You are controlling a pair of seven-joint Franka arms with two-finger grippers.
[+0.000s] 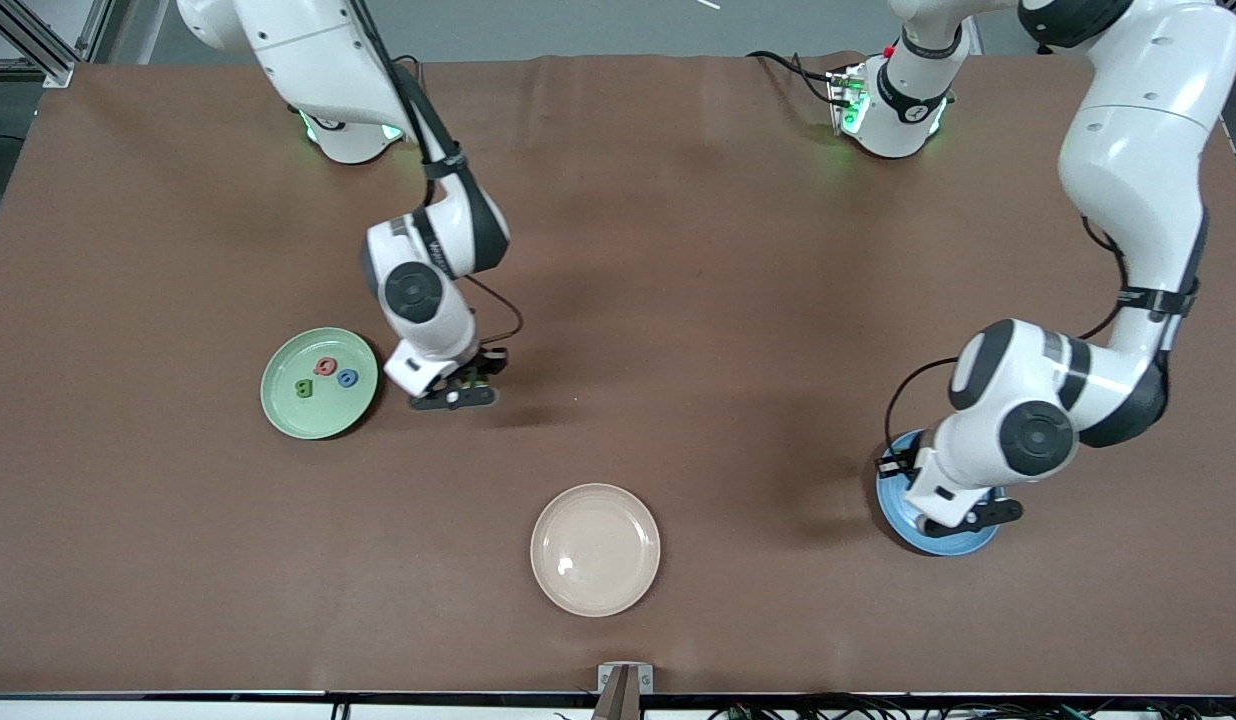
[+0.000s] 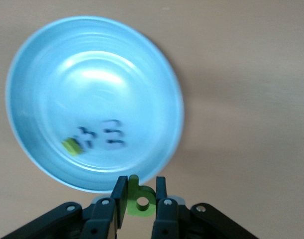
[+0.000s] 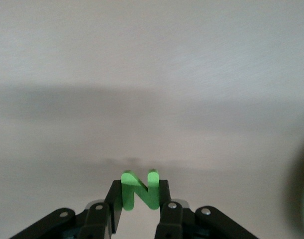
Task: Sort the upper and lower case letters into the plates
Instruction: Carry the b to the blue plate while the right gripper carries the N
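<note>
My right gripper (image 3: 139, 185) is shut on a green capital N (image 3: 140, 191). It hangs low at the tabletop, beside the mint green plate (image 1: 288, 415), on the side toward the left arm's end (image 1: 468, 388). That plate holds a red G (image 1: 326, 366), a blue G (image 1: 347, 378) and a green B (image 1: 304, 388). My left gripper (image 2: 141, 185) is shut on a small green b (image 2: 140, 201) over the rim of the blue plate (image 2: 92, 74). In the blue plate lie two small blue letters (image 2: 113, 134) and a green one (image 2: 71, 146). From the front, the left arm covers most of the blue plate (image 1: 953, 545).
A cream-beige plate (image 1: 595, 549) with nothing in it sits near the front edge, midway between the two coloured plates. Brown cloth (image 1: 678, 300) covers the table. Both arm bases stand along the edge farthest from the front camera.
</note>
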